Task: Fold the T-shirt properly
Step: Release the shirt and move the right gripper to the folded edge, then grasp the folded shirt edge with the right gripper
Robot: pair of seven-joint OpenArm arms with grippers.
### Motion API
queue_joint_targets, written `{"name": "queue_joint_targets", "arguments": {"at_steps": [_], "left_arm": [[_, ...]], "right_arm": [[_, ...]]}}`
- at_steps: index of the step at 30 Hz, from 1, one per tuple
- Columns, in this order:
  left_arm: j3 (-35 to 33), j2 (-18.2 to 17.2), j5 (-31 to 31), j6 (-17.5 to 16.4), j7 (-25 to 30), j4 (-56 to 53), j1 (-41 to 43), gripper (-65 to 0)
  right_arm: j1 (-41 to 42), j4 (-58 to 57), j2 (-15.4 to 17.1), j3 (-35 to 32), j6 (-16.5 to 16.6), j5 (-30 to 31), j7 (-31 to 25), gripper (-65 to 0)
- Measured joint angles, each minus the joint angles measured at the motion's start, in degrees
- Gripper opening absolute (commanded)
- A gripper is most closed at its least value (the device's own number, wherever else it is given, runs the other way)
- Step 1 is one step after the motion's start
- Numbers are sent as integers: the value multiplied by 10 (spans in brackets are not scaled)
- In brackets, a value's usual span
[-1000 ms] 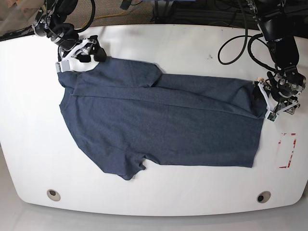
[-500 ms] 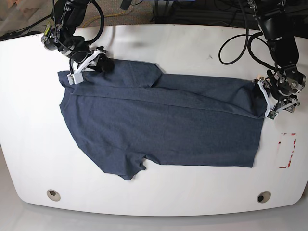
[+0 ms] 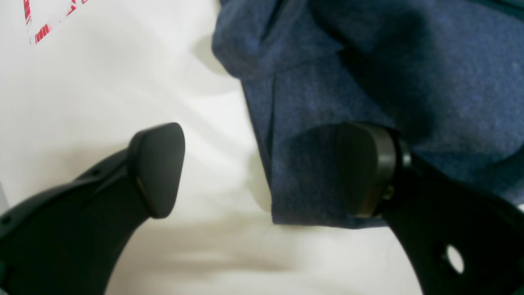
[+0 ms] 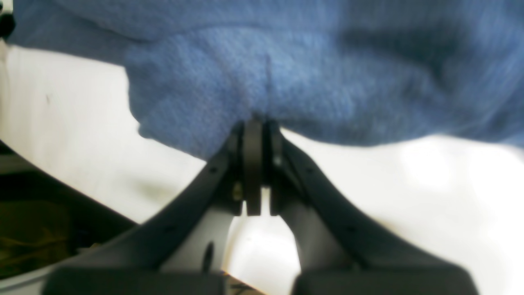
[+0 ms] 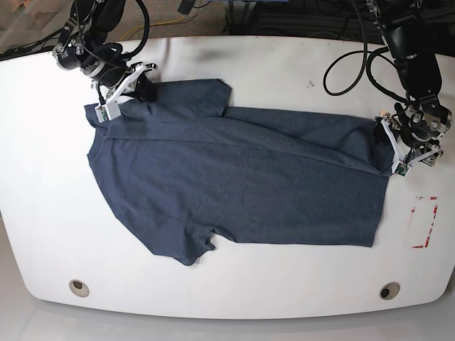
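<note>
The dark navy T-shirt (image 5: 242, 185) lies spread across the white table (image 5: 284, 67), one short sleeve at the top left and another at the bottom. My right gripper (image 5: 131, 92) is at the shirt's top-left edge; in the right wrist view it (image 4: 254, 123) is shut on a fold of the T-shirt (image 4: 286, 61). My left gripper (image 5: 393, 145) sits at the shirt's right edge. In the left wrist view it (image 3: 262, 172) is open and straddles the T-shirt (image 3: 368, 61) edge, one finger (image 3: 364, 168) over cloth, the other (image 3: 157, 168) over bare table.
A red-striped marking (image 5: 424, 222) lies on the table right of the shirt, also a red-striped marking (image 3: 37, 24) in the left wrist view. Two round holes (image 5: 79, 287) (image 5: 389, 290) sit near the front edge. Cables hang behind both arms.
My right gripper moved onto the shirt's top-left edge and closed on it; the upper sleeve shifted up and flattened. The left gripper stayed open at the right edge.
</note>
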State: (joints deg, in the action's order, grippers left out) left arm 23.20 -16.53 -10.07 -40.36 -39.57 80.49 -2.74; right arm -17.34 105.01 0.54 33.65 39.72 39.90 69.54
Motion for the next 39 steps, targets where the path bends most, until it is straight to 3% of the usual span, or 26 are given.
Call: {"name": "queue_joint_targets", "arguments": {"at_steps": [5, 11, 25, 29, 35, 37, 39], "left_arm": [[0, 0, 0, 0, 0, 0, 0, -119], [0, 0, -1, 0, 0, 0, 1, -119], [-1, 0, 7, 0, 5, 1, 9, -119], [0, 0, 7, 1, 5, 2, 10, -119], [0, 0, 10, 1, 11, 3, 17, -119], [0, 0, 9, 2, 11, 3, 16, -119], [0, 0, 11, 2, 11, 3, 16, -119]], "right_arm": [[21, 29, 0, 0, 0, -1, 26, -650], [84, 13, 29, 0, 0, -3, 25, -650], [255, -227, 103, -2, 2, -7, 26, -636], [292, -269, 114, -2, 2, -7, 25, -490], [306, -301, 137, -48, 0, -10, 27, -201], [306, -302, 143, -67, 0, -9, 26, -160], [306, -301, 146, -70, 2, -5, 23, -170]]}}
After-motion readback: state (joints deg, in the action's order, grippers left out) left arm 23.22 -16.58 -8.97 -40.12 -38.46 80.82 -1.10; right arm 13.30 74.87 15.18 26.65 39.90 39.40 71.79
